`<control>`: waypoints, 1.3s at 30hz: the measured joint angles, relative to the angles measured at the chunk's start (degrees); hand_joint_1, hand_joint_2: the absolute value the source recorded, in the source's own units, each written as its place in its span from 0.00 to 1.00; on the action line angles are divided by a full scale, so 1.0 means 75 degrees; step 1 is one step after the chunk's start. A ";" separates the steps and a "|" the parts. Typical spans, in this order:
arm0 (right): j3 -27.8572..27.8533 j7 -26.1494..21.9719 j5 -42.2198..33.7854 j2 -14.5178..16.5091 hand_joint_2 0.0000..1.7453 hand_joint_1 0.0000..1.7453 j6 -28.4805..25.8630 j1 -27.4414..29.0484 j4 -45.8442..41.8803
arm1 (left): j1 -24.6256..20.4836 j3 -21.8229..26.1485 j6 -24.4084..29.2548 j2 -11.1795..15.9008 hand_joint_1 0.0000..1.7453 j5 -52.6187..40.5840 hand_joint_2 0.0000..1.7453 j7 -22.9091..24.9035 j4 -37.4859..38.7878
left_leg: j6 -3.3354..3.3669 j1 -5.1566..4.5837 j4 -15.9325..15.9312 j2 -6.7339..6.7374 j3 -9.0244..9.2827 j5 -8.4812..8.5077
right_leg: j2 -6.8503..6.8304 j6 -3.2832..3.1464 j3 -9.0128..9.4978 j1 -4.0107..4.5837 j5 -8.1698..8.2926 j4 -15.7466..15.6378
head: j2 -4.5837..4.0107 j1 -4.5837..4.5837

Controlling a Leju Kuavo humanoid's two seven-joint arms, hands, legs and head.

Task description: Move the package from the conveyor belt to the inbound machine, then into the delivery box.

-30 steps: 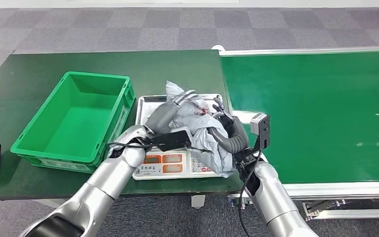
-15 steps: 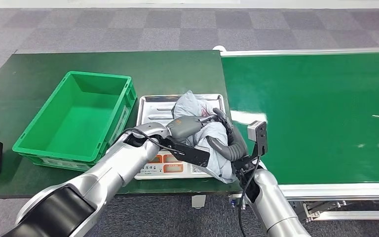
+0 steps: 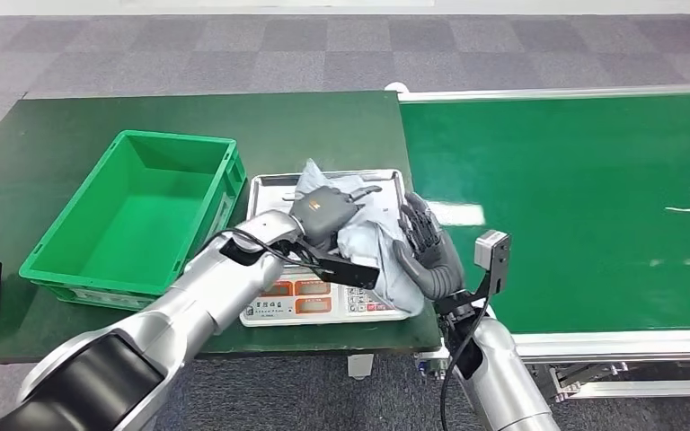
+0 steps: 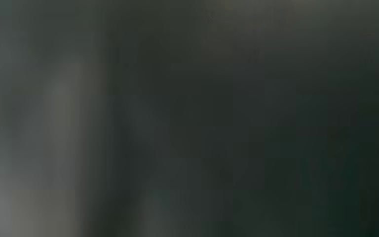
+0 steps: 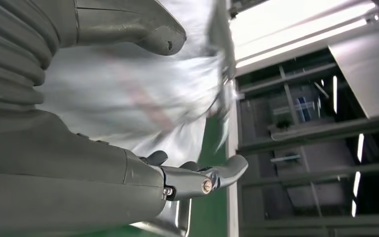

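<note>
The package [image 3: 373, 238], a crumpled grey bag, lies on the steel tray of the scale [image 3: 269, 190], on the table's near right corner, just left of the conveyor [image 3: 575, 180]. Its long axis runs roughly from the far left, where a corner pokes up near the tray's far rim, toward the near right, where its lower end droops over the scale's front edge by the keypad.

The left hand [image 3: 323, 214] rests on top of the package's far-left part, palm down, fingers curled over the plastic; whether it truly grips the bag I cannot tell. The left wrist view is dark blur.

The right hand [image 3: 424, 244] stands at the package's right side, between it and the conveyor, fingers spread and pointing up, palm toward the bag. In the right wrist view the thumb [image 5: 128, 24] and fingers [image 5: 212, 180] are apart with the grey plastic [image 5: 128, 98] lying between them, so the hand is wide and holds nothing.

The green box [image 3: 72, 260] sits left of the scale, on the table.
</note>
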 joint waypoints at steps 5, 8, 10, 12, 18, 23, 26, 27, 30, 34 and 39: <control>-0.0393 0.0050 -0.0039 -0.0013 1.00 0.00 0.0012 0.0225 -0.0195 | -0.0147 -0.0017 0.0419 0.0378 1.00 -0.0775 1.00 0.0754 -0.0817 | -0.0011 0.0002 -0.0001 -0.0008 -0.0010 0.0012 | -0.0005 -0.0003 -0.0006 0.0010 0.0002 0.0005 | 0.0000 0.0001; -0.0607 0.0031 0.0067 -0.0010 1.00 0.00 0.0084 0.0405 -0.0242 | -0.0234 0.0011 0.0448 0.0658 1.00 -0.1290 1.00 0.1107 -0.1503 | -0.0012 0.0002 -0.0001 -0.0008 -0.0012 0.0012 | -0.0004 -0.0003 -0.0007 0.0009 0.0002 0.0006 | 0.0000 0.0002; -0.0719 0.0025 0.0179 0.0004 1.00 0.00 0.0125 0.0556 -0.0331 | -0.0233 0.0076 0.0473 0.0842 1.00 -0.1690 1.00 0.1256 -0.1916 | -0.0011 0.0001 -0.0002 -0.0008 -0.0016 0.0011 | -0.0003 -0.0003 -0.0011 0.0008 0.0002 0.0006 | 0.0000 0.0001; -0.0802 0.0028 0.0240 0.0028 1.00 0.00 0.0147 0.0695 -0.0451 | -0.0214 0.0142 0.0513 0.1005 1.00 -0.2000 1.00 0.1354 -0.2225 | -0.0011 0.0001 -0.0002 -0.0008 -0.0022 0.0011 | -0.0003 -0.0003 -0.0017 0.0009 0.0002 0.0006 | 0.0000 0.0000; -0.0902 0.0056 0.0267 0.0057 1.00 0.00 0.0163 0.0870 -0.0679 | -0.0163 0.0261 0.0564 0.1256 1.00 -0.2170 1.00 0.1386 -0.2671 | -0.0011 0.0001 -0.0002 -0.0009 -0.0029 0.0012 | -0.0006 -0.0003 -0.0022 0.0008 0.0002 0.0006 | 0.0000 0.0000; -0.0922 0.0098 0.0268 0.0077 1.00 0.00 0.0172 0.0894 -0.0726 | -0.0128 0.0278 0.0567 0.1320 1.00 -0.2181 1.00 0.1388 -0.2812 | -0.0011 0.0001 -0.0001 -0.0009 -0.0029 0.0012 | -0.0005 -0.0002 -0.0022 0.0005 0.0002 0.0005 | 0.0000 0.0001; -0.0953 0.0103 0.0281 0.0087 1.00 0.00 0.0157 0.0920 -0.0764 | -0.0106 0.0301 0.0709 0.1369 1.00 -0.2421 1.00 0.1586 -0.2844 | -0.0011 0.0000 -0.0001 -0.0009 -0.0030 0.0012 | -0.0005 -0.0002 -0.0023 0.0005 0.0002 0.0005 | 0.0000 0.0001; -0.0979 0.0108 0.0295 0.0093 1.00 0.00 0.0139 0.0946 -0.0802 | -0.0098 0.0334 0.0815 0.1399 1.00 -0.2563 1.00 0.1710 -0.2848 | -0.0011 0.0001 -0.0001 -0.0009 -0.0030 0.0011 | -0.0005 -0.0002 -0.0024 0.0005 0.0002 0.0005 | 0.0000 0.0001; -0.1096 0.0146 0.0340 0.0108 1.00 0.00 0.0038 0.1084 -0.0963 | -0.0016 0.0600 0.1159 0.1565 1.00 -0.2871 1.00 0.2094 -0.2903 | -0.0012 0.0001 -0.0003 -0.0006 -0.0031 0.0011 | -0.0002 -0.0003 -0.0028 0.0008 0.0002 0.0006 | 0.0000 0.0000; -0.1329 0.0190 0.0367 0.0113 1.00 0.00 -0.0060 0.1407 -0.1273 | 0.0353 0.1352 0.1517 0.1949 1.00 -0.3108 1.00 0.2681 -0.3039 | -0.0014 0.0002 -0.0013 0.0003 -0.0029 0.0009 | 0.0006 -0.0007 -0.0034 0.0009 -0.0001 0.0007 | 0.0000 0.0002; -0.1614 0.0281 0.0410 0.0133 1.00 0.00 -0.0039 0.1846 -0.1716 | 0.1125 0.2523 0.1924 0.2480 1.00 -0.3159 1.00 0.3078 -0.3022 | -0.0021 0.0003 -0.0025 0.0024 -0.0032 0.0007 | 0.0024 -0.0012 -0.0051 0.0010 -0.0004 0.0007 | 0.0000 -0.0001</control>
